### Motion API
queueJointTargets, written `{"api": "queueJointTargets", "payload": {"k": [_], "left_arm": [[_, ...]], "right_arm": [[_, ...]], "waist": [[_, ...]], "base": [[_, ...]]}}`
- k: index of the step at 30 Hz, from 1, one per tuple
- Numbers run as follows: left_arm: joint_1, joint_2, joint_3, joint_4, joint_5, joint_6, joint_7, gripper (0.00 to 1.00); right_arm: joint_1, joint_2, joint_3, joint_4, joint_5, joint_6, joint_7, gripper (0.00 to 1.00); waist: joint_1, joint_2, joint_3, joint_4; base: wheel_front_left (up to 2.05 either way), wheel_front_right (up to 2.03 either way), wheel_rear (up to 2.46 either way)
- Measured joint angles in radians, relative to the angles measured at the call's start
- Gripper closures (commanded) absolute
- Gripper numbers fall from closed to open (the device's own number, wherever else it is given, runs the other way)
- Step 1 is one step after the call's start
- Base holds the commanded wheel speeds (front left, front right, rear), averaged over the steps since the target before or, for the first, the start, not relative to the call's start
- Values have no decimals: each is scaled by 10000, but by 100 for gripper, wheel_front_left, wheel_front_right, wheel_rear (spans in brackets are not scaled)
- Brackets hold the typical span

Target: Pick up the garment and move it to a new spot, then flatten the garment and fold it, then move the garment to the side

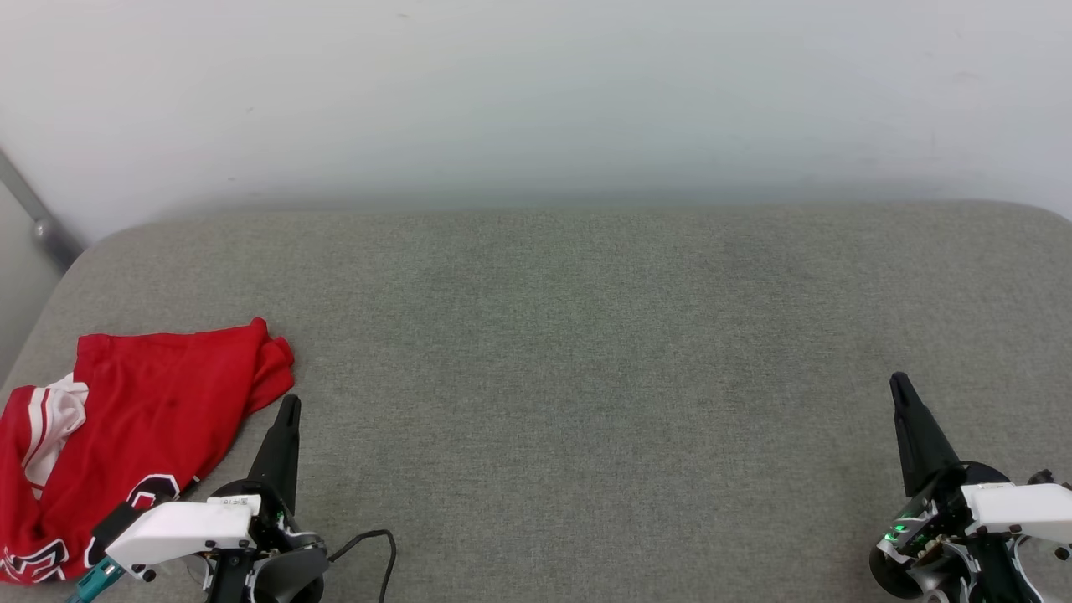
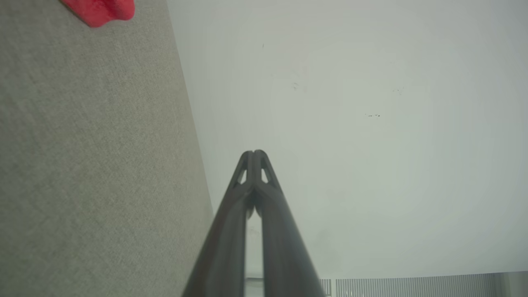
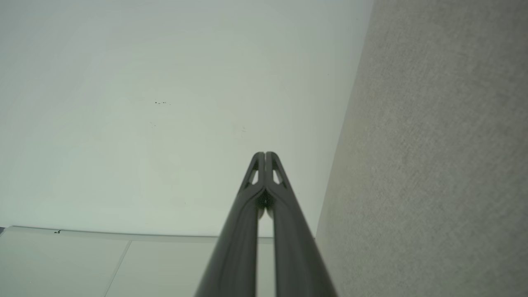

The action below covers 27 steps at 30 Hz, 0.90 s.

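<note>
Grey upholstered surface (image 1: 586,335) with rounded far corners, woven texture, butts against a plain white wall (image 1: 536,92) along its far edge. Grey metal bar (image 1: 33,213) slants down beside the far left corner. Pale upright panels beside the wall; ribbed white grille (image 2: 412,286), blurry.

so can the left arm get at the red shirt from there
Probably yes: the red shirt lies right beside the left tool, nothing between them; the tool is shut and would need to open first.
</note>
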Motion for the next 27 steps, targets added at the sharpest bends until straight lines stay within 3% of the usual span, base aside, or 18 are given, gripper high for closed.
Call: {"api": "queueJointTargets", "payload": {"k": [24,25,26,27], "left_arm": [[0,0,0,0,-2,0,0,100],[21,-4,-8,40,-2,2,-2,0],[86,-13,-15,119,-2,4,-4,100],[174,-21,-31,196,-2,6,-15,0]], "right_arm": [[0,0,2,0,0,0,2,100],[24,0,4,40,2,0,0,0],[93,6,8,121,2,-2,-2,100],[178,10,12,190,2,-4,-2,0]], "waist": [[0,0,0,0],[0,0,-1,0],[0,0,0,0],[0,0,0,0]], "base": [[0,0,0],[0,0,0],[0,0,0],[0,0,0]]}}
